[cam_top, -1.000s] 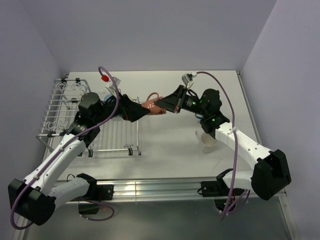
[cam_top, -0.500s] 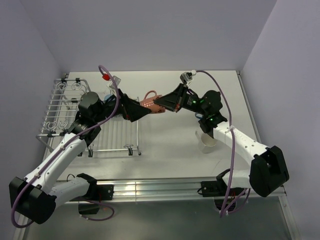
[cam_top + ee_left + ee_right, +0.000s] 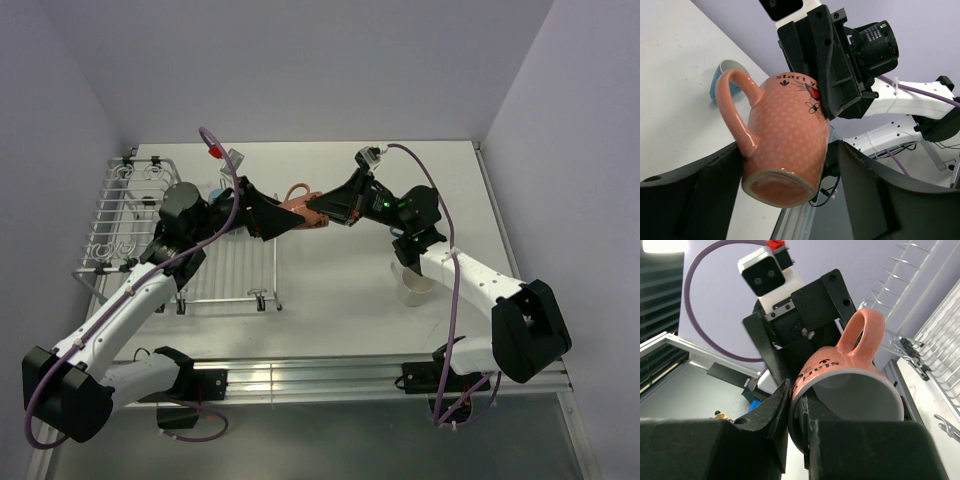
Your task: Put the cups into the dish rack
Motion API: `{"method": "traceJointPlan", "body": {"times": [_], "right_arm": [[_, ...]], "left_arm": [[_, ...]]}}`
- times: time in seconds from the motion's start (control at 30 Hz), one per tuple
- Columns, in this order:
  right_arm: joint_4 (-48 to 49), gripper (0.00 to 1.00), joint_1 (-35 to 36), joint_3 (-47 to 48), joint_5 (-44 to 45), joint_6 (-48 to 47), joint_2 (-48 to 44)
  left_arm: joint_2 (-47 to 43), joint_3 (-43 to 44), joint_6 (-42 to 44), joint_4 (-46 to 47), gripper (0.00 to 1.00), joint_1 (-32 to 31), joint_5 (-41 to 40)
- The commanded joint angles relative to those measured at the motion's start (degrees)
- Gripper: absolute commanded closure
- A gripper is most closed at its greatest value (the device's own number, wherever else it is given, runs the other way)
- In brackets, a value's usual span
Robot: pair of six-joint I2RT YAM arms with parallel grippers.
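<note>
The salmon-pink mug [image 3: 300, 211] hangs in the air above the table, between my two grippers. My right gripper [image 3: 322, 212] is shut on its rim, one finger inside and one outside, as the right wrist view shows [image 3: 796, 410]. My left gripper [image 3: 280, 218] is open, its jaws on either side of the mug's [image 3: 785, 135] base, with a gap on the right side. The dish rack [image 3: 130, 215] stands at the left. A cream-white cup [image 3: 415, 283] stands at the right. A light blue cup [image 3: 720, 80] lies on the table.
The rack's flat ribbed tray [image 3: 230, 270] reaches toward the table's middle, under my left arm. The rack's upright loops [image 3: 935, 335] show behind the mug in the right wrist view. Walls close in the table at the back and both sides.
My right gripper has held the mug almost still. My left gripper has closed the distance, and the mug's base now sits between its open jaws.
</note>
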Motion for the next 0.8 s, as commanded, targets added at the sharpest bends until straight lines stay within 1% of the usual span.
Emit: {"method": "traceJointPlan", "body": {"times": [0.0,0.13,0.17,0.23,0.27,0.33,0.37,0.43,0.47,0.5,0.57,0.6,0.63,0.67,0.7,0.73,0.77], "right_arm": [[8.31,1.0,0.4,0.39,0.16,1.71,-0.16],[8.92,1.0,0.4,0.66,0.34,1.8,0.2],[8.92,1.0,0.4,0.74,0.34,1.8,0.28],[9.19,1.0,0.4,0.74,0.43,1.98,0.63],[9.53,1.0,0.57,0.74,0.34,1.98,0.72],[9.54,1.0,0.58,0.74,0.43,1.89,0.81],[9.54,1.0,0.58,0.66,0.43,1.8,0.81],[9.1,1.0,0.58,0.48,0.51,1.19,0.64],[8.84,1.0,0.58,0.39,0.6,0.84,0.46],[8.05,0.97,0.66,0.31,1.12,0.31,0.2],[3.23,0.92,0.66,0.22,1.92,-3.1,-1.2],[0.86,0.87,0.58,0.3,3.05,-4.69,-1.82],[-4.12,0.84,0.58,0.48,3.67,-7.92,-3.39],[-6.7,0.81,0.58,0.74,4.46,-9.69,-4.19],[-9.33,0.76,0.66,0.83,6.21,-11.19,-4.98],[-14.14,0.74,0.58,1.35,7.18,-14.08,-6.82],[-16.45,0.71,0.58,1.62,8.06,-15.58,-7.62]], "left_arm": [[0.17,-0.22,-1.43,4.13,0.23,-0.92,2.49],[-0.19,-0.66,-1.43,3.95,0.31,-1.18,2.76],[-0.19,-0.75,-1.51,3.87,0.36,-1.27,2.84],[-0.45,-0.66,-1.69,3.69,0.39,-1.36,2.76],[-0.54,-0.57,-1.6,3.6,0.45,-1.45,2.67],[-0.54,-0.31,-1.69,3.6,0.51,-1.62,2.76],[-0.54,-0.22,-1.69,3.51,0.62,-1.62,3.02],[-0.27,0.39,-1.78,2.81,0.76,-1.88,2.93],[-0.27,0.66,-1.6,2.46,0.91,-1.97,2.67],[-0.71,1.18,-1.52,2.02,0.99,-2.06,2.32],[-1.33,1.88,-0.47,-0.34,1.0,-2.15,1.18],[-2.2,2.76,0.06,-1.4,1.0,-2.15,-0.04],[-2.64,3.29,0.59,-2.45,1.0,-2.06,-0.75],[-3.08,3.9,1.64,-4.99,1.0,-2.06,-1.54],[-3.7,5.22,2.26,-6.32,1.0,-2.06,-3.12],[-3.96,5.75,2.7,-7.46,1.0,-2.06,-3.83],[-4.14,6.28,3.4,-9.47,1.0,-2.06,-4.36]]}}
